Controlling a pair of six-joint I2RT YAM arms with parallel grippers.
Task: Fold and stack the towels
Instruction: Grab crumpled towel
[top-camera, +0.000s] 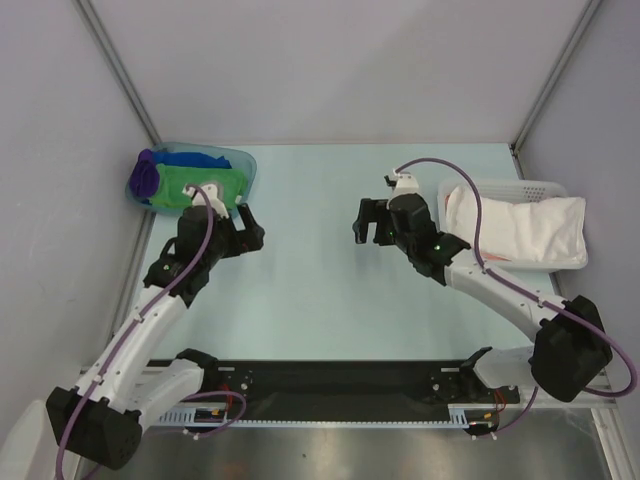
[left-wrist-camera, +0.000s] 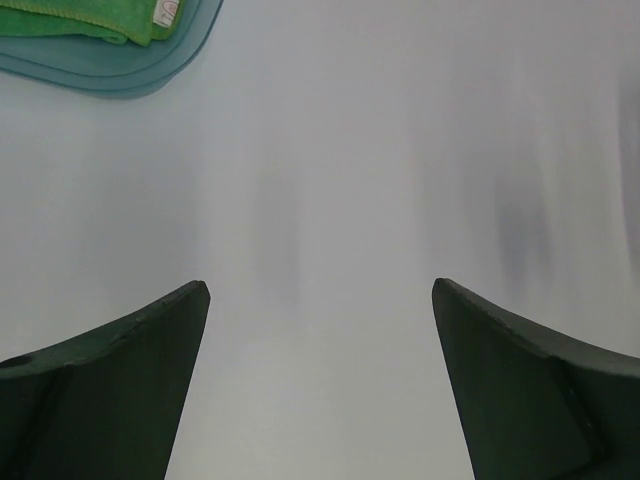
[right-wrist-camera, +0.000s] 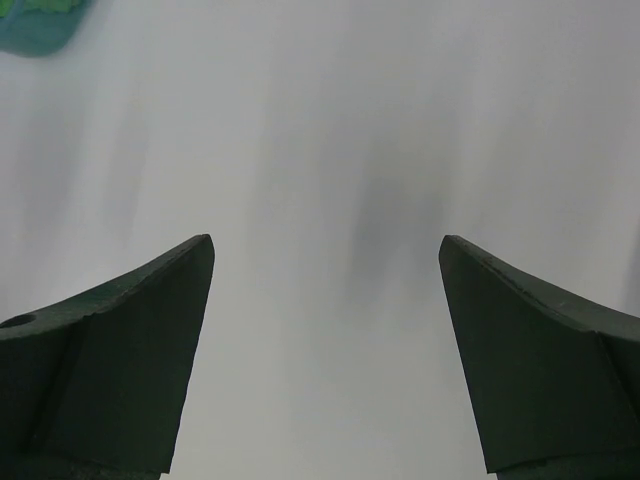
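All three towels sit bunched in the teal tub (top-camera: 250, 166), so nothing is folded yet. The purple towel (top-camera: 146, 178) hangs at the tub's left end, the green towel (top-camera: 188, 186) lies across its middle, and the blue towel (top-camera: 203, 158) shows along its far side.

Your left gripper (top-camera: 250, 232) hovers just in front of the tub's right end, jaws spread wide and holding nothing. Its wrist view shows only bare table (left-wrist-camera: 330, 150) between the fingers, with the tub's corner (left-wrist-camera: 110, 75) and a strip of green (left-wrist-camera: 80, 20) up at the left. The towels press against each other, so a deep pinch on the green one probably takes the cloth beneath it too. You would then pull out a tangle. A low approach may also hook a finger on the tub's rim and drag or tip the tub, which looks light.

Your right gripper (top-camera: 362, 222) hangs well to the right of the tub, also fully open and empty, over bare table. If you send it to the tub while the left arm works there, the two arms may crowd each other.

Farthest from the tub, the white basket (top-camera: 545, 186) holds a white bundle (top-camera: 520, 228). Take care that your right elbow doesn't knock it.
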